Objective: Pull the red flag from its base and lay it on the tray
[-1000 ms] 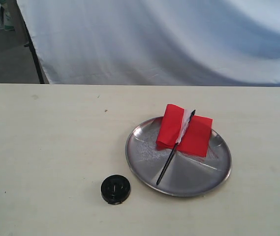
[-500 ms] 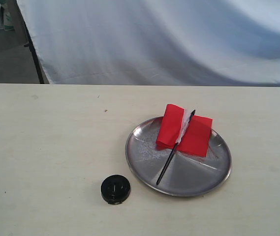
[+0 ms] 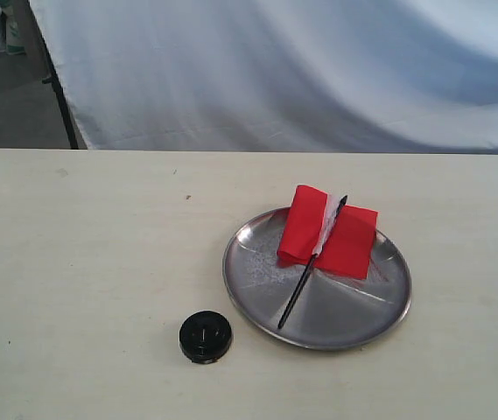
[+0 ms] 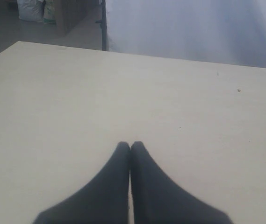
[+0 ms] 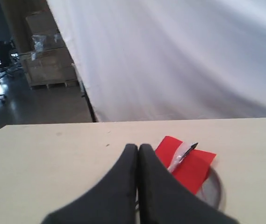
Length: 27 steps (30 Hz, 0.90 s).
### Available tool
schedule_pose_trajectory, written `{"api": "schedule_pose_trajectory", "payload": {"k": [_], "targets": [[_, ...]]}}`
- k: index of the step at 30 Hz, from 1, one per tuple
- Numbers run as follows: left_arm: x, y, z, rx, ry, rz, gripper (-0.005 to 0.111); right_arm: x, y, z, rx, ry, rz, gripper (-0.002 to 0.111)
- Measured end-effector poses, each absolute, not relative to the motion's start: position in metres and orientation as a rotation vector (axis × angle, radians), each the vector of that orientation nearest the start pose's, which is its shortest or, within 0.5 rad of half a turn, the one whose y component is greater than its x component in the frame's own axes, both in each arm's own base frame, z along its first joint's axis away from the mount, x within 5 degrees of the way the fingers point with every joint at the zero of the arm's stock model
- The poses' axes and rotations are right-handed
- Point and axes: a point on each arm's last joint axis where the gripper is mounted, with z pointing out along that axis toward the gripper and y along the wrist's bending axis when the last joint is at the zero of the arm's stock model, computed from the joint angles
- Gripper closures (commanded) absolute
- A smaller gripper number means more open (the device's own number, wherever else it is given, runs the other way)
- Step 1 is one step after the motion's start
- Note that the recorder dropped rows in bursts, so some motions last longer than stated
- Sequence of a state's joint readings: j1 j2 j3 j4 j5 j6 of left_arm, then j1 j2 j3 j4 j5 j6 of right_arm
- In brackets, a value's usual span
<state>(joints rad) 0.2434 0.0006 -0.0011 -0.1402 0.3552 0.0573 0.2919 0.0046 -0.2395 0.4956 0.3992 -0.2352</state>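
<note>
The red flag [image 3: 329,231] lies across the far half of the round steel tray [image 3: 253,289], its thin black pole slanting toward the tray's near side. The small black base [image 3: 205,337] stands alone on the table, just left of the tray's near edge. Neither arm shows in the exterior view. In the left wrist view my left gripper [image 4: 130,145] is shut and empty over bare tabletop. In the right wrist view my right gripper [image 5: 138,148] is shut and empty, with the red flag [image 5: 189,164] and a sliver of the tray [image 5: 218,187] beyond its fingers.
A white cloth backdrop [image 3: 301,70] hangs behind the table's far edge, with a dark stand leg [image 3: 60,96] at its left. Cardboard boxes [image 5: 48,65] stand on the floor beyond.
</note>
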Motion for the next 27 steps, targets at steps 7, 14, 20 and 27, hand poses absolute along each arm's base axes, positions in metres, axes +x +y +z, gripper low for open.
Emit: {"api": "schedule_pose_trajectory", "payload": {"k": [7, 14, 20, 27], "targets": [[0.053, 0.009, 0.182, -0.256, 1.817, 0.074, 0.107, 0.043, 0.020, 0.252, -0.190, 1.486, 0.441, 0.108], [0.053, 0.009, 0.182, -0.256, 1.817, 0.074, 0.107, 0.051, 0.022, 0.219, -0.221, 1.429, 0.427, 0.108], [0.053, 0.009, 0.182, -0.256, 1.817, 0.074, 0.107, 0.050, 0.025, 0.218, -0.275, 1.432, 0.448, 0.108], [0.053, 0.009, 0.182, -0.256, 1.817, 0.074, 0.107, 0.049, 0.028, 0.202, -0.369, 1.591, 0.425, 0.108]]}}
